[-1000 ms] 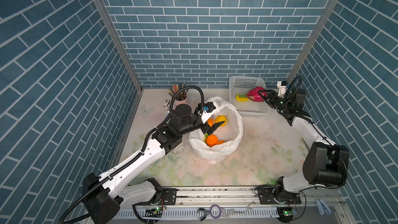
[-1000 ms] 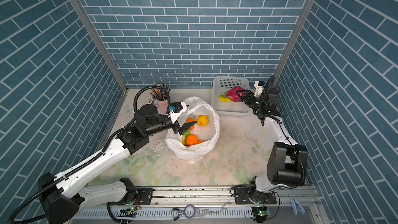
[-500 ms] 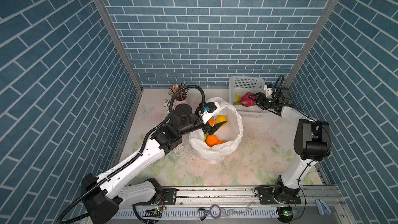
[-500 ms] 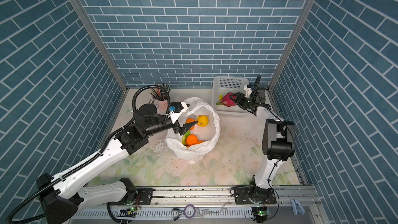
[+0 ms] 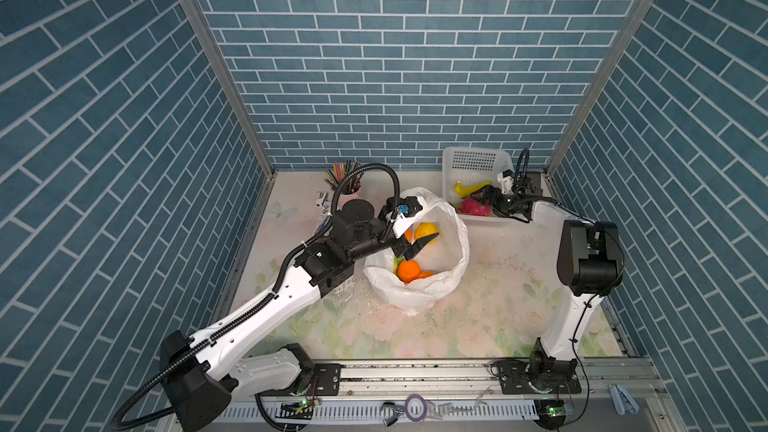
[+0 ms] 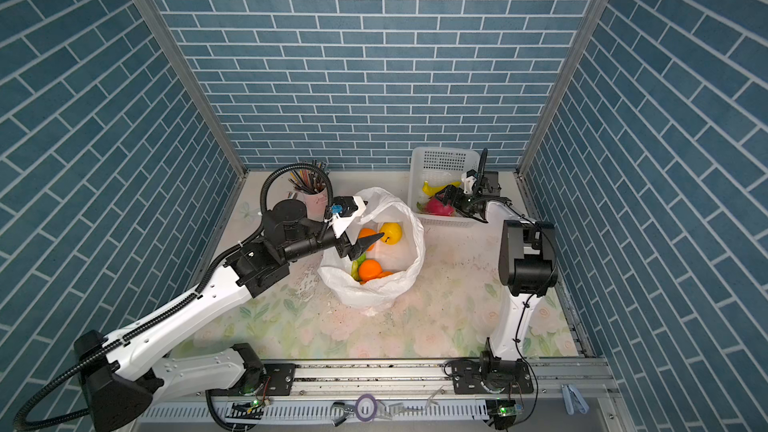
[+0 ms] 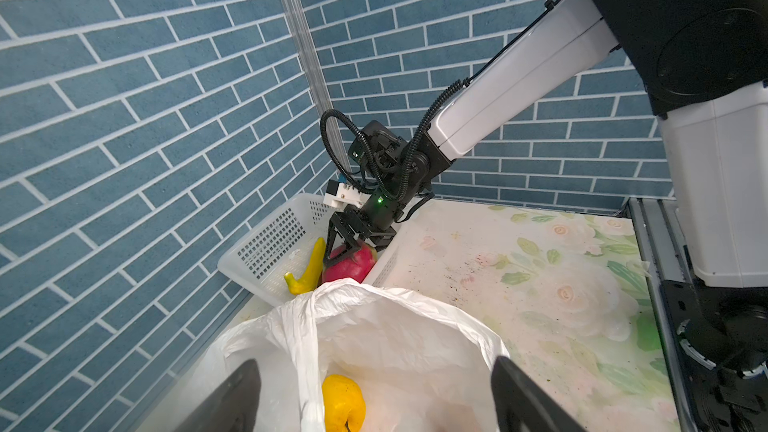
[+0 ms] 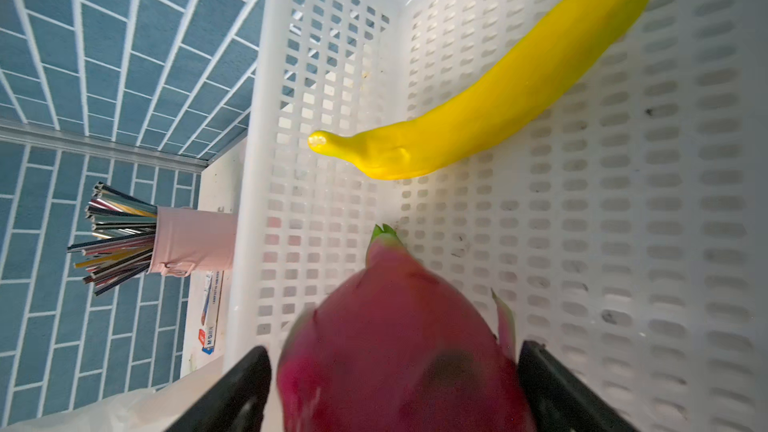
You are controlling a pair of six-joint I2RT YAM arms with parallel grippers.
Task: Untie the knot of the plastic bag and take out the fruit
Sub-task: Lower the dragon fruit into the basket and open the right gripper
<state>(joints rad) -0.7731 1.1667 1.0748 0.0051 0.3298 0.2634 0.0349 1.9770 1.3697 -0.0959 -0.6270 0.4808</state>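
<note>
Two fruits lie in the white basket: a yellow banana and a pink dragon fruit. The right gripper is down in the basket with its jaws spread wide on both sides of the dragon fruit. A thin gap shows next to one finger, so the fruit looks let go.

The bag stands in the middle of the table with its mouth wide open, so the knot looks undone. Inside it are a yellow apple, some oranges and a bit of something green. The left gripper sits at the bag's mouth with its jaws spread wide. A strip of the bag's edge runs between them.

The fruits look shiny, round and hard, so they may slip. A grip across the fat middle seems best. They are probably light. The bag is thin and floppy and may fold in, so holding its edge should keep the mouth open.
</note>
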